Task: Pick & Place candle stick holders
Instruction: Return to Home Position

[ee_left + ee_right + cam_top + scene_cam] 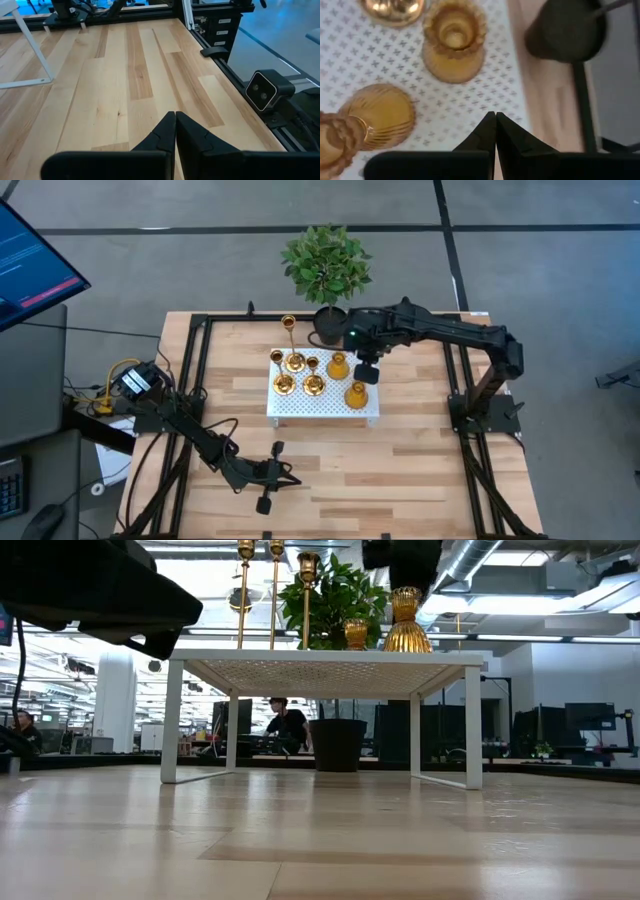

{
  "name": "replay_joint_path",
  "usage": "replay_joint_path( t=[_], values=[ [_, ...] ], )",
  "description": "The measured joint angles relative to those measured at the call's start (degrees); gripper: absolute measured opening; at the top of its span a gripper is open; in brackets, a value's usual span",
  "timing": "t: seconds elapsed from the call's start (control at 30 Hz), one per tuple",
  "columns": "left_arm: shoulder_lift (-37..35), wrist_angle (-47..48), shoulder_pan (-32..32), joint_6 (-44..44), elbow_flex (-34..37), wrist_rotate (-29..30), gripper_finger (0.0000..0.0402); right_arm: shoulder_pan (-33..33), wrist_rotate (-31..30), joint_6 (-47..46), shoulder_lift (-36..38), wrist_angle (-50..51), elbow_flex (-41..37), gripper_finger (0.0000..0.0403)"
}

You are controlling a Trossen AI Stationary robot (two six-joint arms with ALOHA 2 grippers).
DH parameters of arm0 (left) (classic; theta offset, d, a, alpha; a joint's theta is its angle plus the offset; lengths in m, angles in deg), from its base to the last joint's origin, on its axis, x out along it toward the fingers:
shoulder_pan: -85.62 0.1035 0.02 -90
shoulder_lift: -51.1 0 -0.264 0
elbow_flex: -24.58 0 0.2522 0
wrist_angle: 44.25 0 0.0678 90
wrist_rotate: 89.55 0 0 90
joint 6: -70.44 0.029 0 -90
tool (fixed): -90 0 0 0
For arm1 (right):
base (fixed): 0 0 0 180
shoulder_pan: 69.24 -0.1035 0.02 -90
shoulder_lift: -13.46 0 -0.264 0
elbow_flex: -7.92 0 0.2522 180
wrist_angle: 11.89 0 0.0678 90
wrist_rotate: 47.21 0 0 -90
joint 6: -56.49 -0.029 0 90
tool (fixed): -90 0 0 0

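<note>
Several shiny gold candle stick holders stand by their round bases on a white perforated stand (300,408) at the table's middle. Tall thin-stemmed ones (294,363) stand at its far left. Squat bulbous ones (356,394) (337,366) stand at its right. My right gripper (367,375) hovers over the stand's far right part, shut and empty. Its wrist view (495,117) looks down on two squat holders (454,40) (380,115). My left gripper (290,479) is shut and empty low over the table near the front edge; it also shows in the left wrist view (175,115).
A potted green plant (325,265) stands on the table just behind the stand, its dark pot (560,30) close to my right gripper. Black frame rails (190,370) run along the table's sides. A camera box (267,90) sits at the front edge.
</note>
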Motion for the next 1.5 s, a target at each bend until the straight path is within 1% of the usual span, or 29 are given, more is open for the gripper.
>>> replay_joint_path(
  t=[0.1, 0.27, 0.37, 0.5, 0.6, 0.73, 0.97, 1.07, 1.17, 1.3, 1.37, 1.5],
  values=[
    [0.0, 0.0, 0.0, -0.01, 0.0, 0.0, 0.0012, -1.08, -0.71, -0.02, 1.1, 1.14, 2.12, 0.0],
    [0.0, -0.01, 0.0, -0.18, 0.0, -0.93, 0.0012, -4.18, -0.69, -0.03, 5.74, 0.46, 4.15, 0.0],
    [-0.23, 0.09, 0.0, -0.45, 0.0, -3.86, 0.0012, -6.57, -0.8, -0.71, 9.82, -2.43, 4.04, 0.0],
    [-2.6, 0.23, -0.04, -0.06, 0.04, -4.98, 0.0012, -11.17, -0.9, -2.14, 14.83, -5.91, 4.02, 0.0],
    [-7.06, 1.94, -0.03, 0.04, 0.02, -5.15, 0.0012, -15.53, -2.55, -2.16, 17.02, -8.37, 4.0, 0.0],
    [-15.17, 6.0, -0.78, 0.8, 0.03, -8.6, 0.0012, -21.92, -7.73, -2.28, 18.9, -8.73, 3.98, 0.0],
    [-30.87, 18.56, -3.82, 9.86, 0.02, -9.55, 0.0012, -31.39, -18.24, -7.57, 20.16, -4.66, 3.95, 0.0],
    [-35.57, 21.66, -3.74, 12.01, 0.02, -9.2, 0.0012, -34.75, -22.12, -10.55, 20.09, -2.12, 3.93, 0.0],
    [-37.72, 22.63, -1.55, 13.21, 0.02, -8.46, 0.0012, -37.56, -24.61, -13.0, 20.09, -0.1, 3.93, 0.0],
    [-37.62, 24.3, 3.22, 13.54, 0.04, -8.42, 0.0009, -40.77, -25.35, -14.19, 20.07, 0.49, 3.93, 0.0],
    [-36.83, 24.35, 6.02, 13.54, 0.04, -10.37, 0.0006, -42.41, -26.52, -14.19, 20.07, 0.46, 3.93, 0.0],
    [-35.28, 24.28, 10.85, 13.54, 0.04, -16.34, 0.0007, -45.05, -28.09, -14.15, 20.09, 0.49, 3.93, 0.0]
  ],
)
